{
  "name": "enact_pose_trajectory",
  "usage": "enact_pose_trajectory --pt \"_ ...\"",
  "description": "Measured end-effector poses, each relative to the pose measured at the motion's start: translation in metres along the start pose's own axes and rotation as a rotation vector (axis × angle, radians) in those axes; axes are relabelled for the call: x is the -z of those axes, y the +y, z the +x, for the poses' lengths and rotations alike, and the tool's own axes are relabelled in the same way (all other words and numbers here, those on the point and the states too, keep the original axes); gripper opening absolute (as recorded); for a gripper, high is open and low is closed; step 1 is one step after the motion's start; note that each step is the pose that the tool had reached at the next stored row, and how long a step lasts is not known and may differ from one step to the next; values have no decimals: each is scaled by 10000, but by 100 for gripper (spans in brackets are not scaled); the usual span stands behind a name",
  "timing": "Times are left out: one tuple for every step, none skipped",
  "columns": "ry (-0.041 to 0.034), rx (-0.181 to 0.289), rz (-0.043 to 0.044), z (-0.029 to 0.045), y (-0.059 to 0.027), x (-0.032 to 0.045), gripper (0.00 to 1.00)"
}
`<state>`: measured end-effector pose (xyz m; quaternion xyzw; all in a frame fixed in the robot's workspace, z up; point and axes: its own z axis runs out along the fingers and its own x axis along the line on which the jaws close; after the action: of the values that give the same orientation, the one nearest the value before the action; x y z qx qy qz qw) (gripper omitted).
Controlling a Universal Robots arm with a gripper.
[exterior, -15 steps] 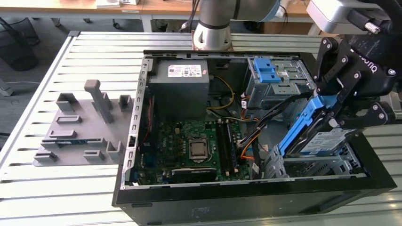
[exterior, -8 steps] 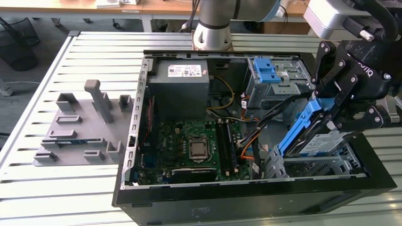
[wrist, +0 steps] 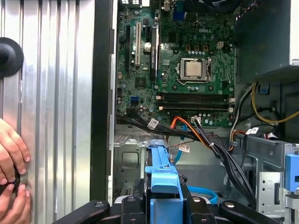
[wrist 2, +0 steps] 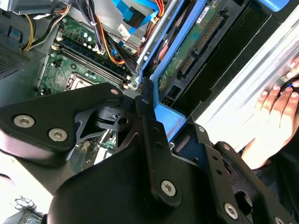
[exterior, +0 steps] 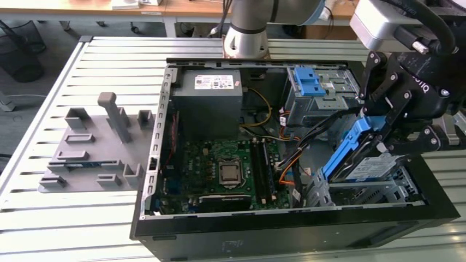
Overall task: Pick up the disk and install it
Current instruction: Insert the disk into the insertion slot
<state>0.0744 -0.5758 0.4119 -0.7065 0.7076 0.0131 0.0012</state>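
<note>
Pinching the flat silver disk in its blue plastic carrier (exterior: 364,164) with the black metal gripper (exterior: 381,136), tilted above the grey metal bay (exterior: 364,192) inside the open black computer case (exterior: 291,232); beyond, green motherboard (exterior: 218,164), then grey power-supply box (exterior: 207,106).

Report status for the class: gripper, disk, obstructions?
Gripper shut on disk. Disk tilted, low end at drive cage. Black cables close beside it; hand on table.

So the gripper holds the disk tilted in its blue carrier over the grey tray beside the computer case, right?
No. The gripper holds the disk tilted in its blue carrier over the metal drive bay inside the computer case, far from the grey tray; the exterior view shows it.
</note>
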Motion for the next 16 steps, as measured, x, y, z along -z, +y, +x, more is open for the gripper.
enact_pose_trajectory --pt "0 0 -1 0 0 -5 36" --pt "0 1 -1 0 0 -11 36" --pt "0 0 -2 0 0 -16 36" --pt "0 0 -2 0 0 -22 36" --pt "-1 0 -3 0 -1 -29 36" --pt "-1 0 -4 1 -1 -35 36" --pt "-1 0 -4 1 -1 -42 36" --pt "0 0 -4 1 -1 -48 36" --pt "-1 0 -5 1 -1 -55 36" --pt "0 0 -5 1 -1 -62 36" --pt "0 0 -5 1 -1 -68 36" --pt "0 0 -6 1 -1 -74 36" --pt "0 0 -6 1 -1 -81 36" --pt "0 1 -7 2 -1 -88 36" --pt "0 0 -8 2 -2 -95 36" --pt "1 0 -8 2 -2 -100 36"
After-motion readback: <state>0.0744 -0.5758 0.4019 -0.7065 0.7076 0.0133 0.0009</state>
